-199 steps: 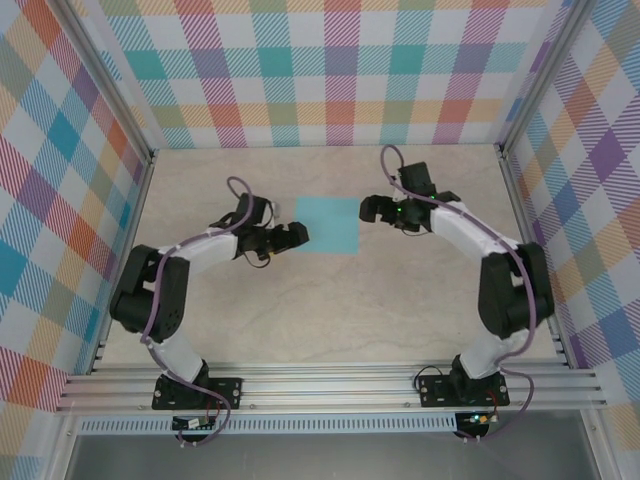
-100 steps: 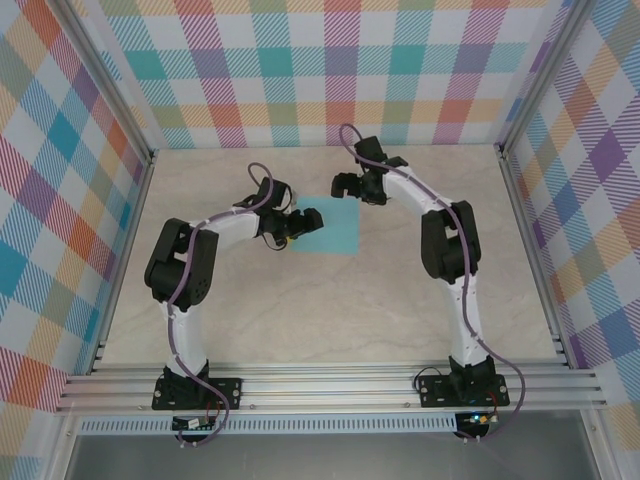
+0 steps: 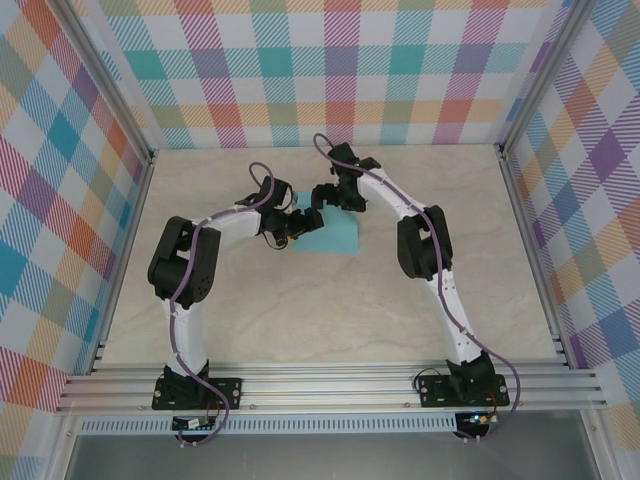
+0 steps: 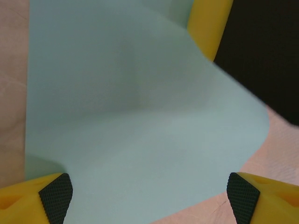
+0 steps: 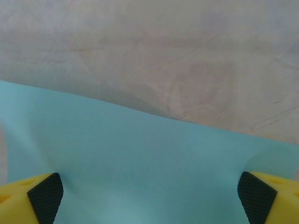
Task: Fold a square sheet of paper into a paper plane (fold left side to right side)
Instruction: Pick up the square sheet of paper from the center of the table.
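- Beige marbled tabletop (image 3: pixel 300 320) spreads across the cell, fenced by pastel plaid walls (image 3: pixel 330 70) on the left, right and far sides.
- A thin turquoise-blue square sheet of paper (image 3: pixel 342 238) lies on the far middle of the table. It is unfolded, with no crease showing.
- The left gripper (image 3: pixel 303 222) sits over the sheet's left edge, released and grasping nothing. In the left wrist view its black pads (image 4: pixel 56 198) stand well apart with paper between them.
- The right gripper (image 3: pixel 322 194) is at the sheet's far edge toward the left corner, just beside the left gripper and likewise released. Its pads (image 5: pixel 44 196) straddle the paper, with bare table beyond.
- In the left wrist view the sheet bulges softly and its right edge curves, so it is probably not lying quite flat.
- The paper looks light, limp and easy to crumple, and it is likely to slide on the smooth top.
- The best hold appears to be a shallow pinch on the left edge near both corners, one gripper at each, so the edge travels level to the right side.
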Available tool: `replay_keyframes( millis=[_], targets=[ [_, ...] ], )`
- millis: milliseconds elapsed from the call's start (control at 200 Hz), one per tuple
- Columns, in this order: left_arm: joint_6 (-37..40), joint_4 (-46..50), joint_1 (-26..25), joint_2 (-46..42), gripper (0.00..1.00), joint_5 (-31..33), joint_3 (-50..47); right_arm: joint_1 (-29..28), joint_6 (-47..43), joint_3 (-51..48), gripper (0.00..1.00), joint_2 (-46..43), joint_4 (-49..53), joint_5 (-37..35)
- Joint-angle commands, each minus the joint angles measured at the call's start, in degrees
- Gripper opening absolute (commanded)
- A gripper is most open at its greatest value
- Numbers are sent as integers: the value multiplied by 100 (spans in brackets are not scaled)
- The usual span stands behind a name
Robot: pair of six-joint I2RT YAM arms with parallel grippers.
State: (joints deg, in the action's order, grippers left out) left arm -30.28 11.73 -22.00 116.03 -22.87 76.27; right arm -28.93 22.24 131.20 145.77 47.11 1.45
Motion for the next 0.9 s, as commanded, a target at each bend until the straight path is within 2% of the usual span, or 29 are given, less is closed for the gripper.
replay_keyframes(
  millis=[0,100,185,270,410,530,645,900],
  targets=[
    [-139,100,-63,164,89,74,-142,-199,-48,-551,97,-109,465,465],
    [-146,93,-85,199,89,47,-126,-210,-81,-980,90,-340,255,497],
    [-132,93,-85,147,89,44,-139,-210,-229,-1061,80,-442,241,411],
    [-69,124,-84,-32,89,105,-186,-171,-318,-1071,63,-541,225,461],
    [-22,129,21,-642,90,166,-475,-29,-326,-1355,45,-945,-95,959],
    [26,102,263,-1450,91,180,-880,185,-264,-2227,31,-1677,-879,1791],
    [60,134,579,-2203,92,71,-1238,393,-102,-3211,24,-2502,-1818,2710],
    [231,13,973,-3485,94,-650,-1748,826,-263,-4913,23,-4291,-2724,4160]
  ],
)
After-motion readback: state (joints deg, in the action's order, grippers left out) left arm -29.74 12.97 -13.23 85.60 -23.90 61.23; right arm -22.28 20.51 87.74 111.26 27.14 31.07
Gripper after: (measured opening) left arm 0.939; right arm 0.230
